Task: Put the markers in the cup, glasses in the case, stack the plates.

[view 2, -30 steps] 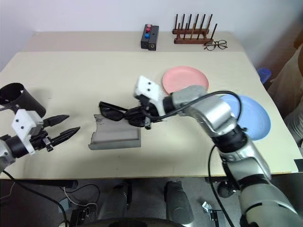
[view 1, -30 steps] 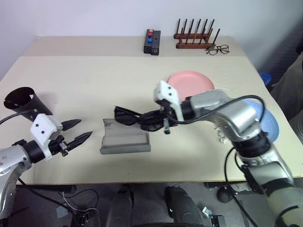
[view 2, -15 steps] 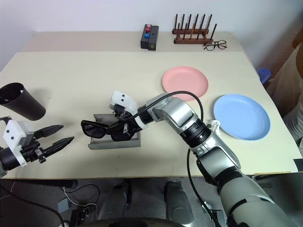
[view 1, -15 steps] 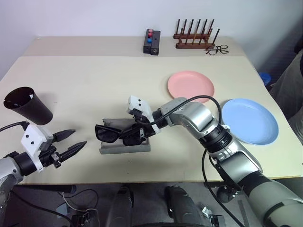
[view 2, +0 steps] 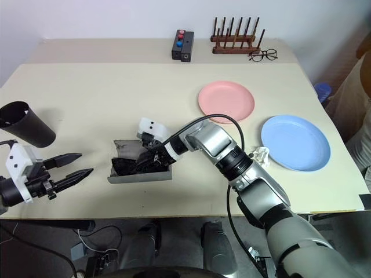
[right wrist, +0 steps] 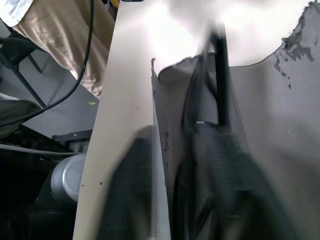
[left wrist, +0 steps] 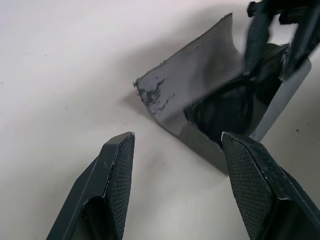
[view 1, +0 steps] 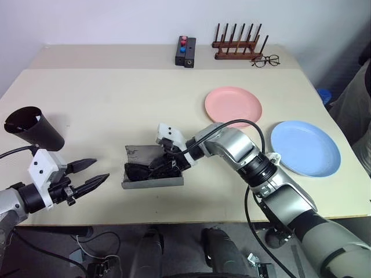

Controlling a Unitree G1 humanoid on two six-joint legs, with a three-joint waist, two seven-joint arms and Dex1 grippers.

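The grey case (view 1: 153,182) lies open on the table in front of me, and the black sunglasses (view 1: 141,172) rest inside it. My right gripper (view 1: 164,164) reaches into the case from the right, just over the sunglasses, with its fingers (left wrist: 258,30) apart. To the left of the case my left gripper (view 1: 93,172) hovers open and holds nothing. The black cup (view 1: 36,129) stands at the table's left edge. A pink plate (view 1: 233,105) and a light blue plate (view 1: 305,148) lie apart on the right. The markers are out of view.
A small black box with coloured buttons (view 1: 185,51), a wooden peg rack (view 1: 239,46) and clear-lens spectacles (view 1: 266,60) sit along the far edge. A person's beige sleeve (view 1: 355,104) shows past the table's right side.
My right gripper carried the sunglasses down and to the left into the case, then its fingers spread. The left gripper stayed open in about the same place.
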